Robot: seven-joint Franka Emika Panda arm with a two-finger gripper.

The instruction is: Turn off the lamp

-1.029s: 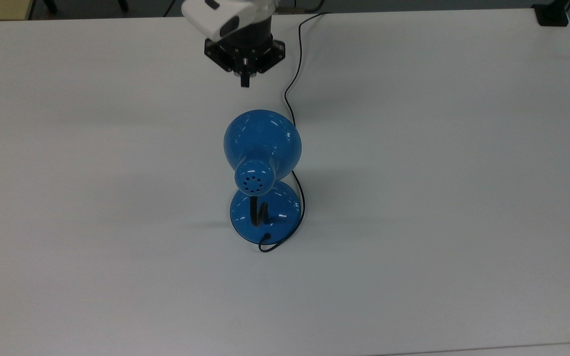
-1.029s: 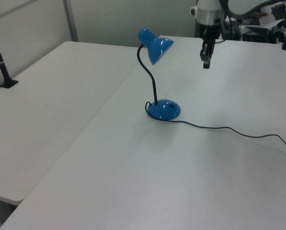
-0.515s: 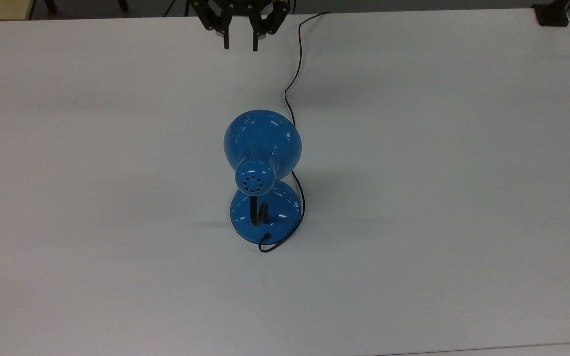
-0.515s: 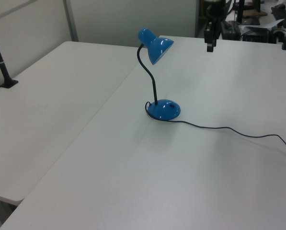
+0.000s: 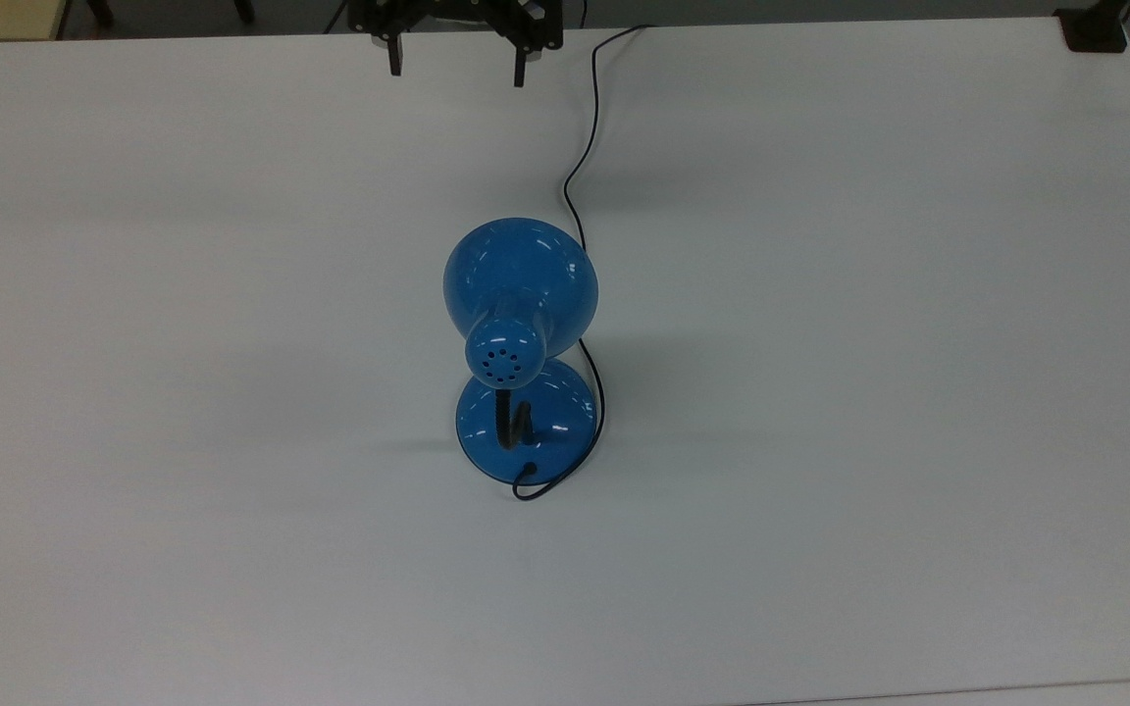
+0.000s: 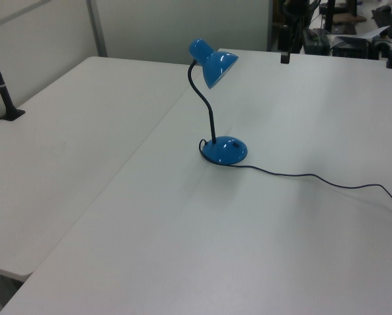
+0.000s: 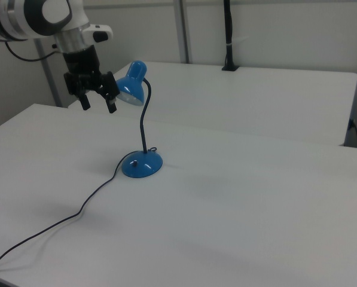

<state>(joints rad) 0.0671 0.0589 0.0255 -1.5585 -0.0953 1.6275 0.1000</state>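
Lamp (image 5: 520, 324) stands upright mid-worktop (image 5: 879, 392), its cord (image 5: 580, 147) trailing toward the top view's upper edge. Up there the jaws (image 5: 455, 67) hang spread wide, holding nothing, well apart from the shade.

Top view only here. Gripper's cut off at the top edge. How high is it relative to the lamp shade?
Observer: Right view: the gripper hangs at about the shade's height, fingers open.
Operator: Touching the shade?
Observer: No. Left view shows a clear gap between them.
Operator: Anything on the base under the shade?
Observer: Right view: a small dark spot on top of the base, on the gripper's side. Possibly the switch; cannot tell.
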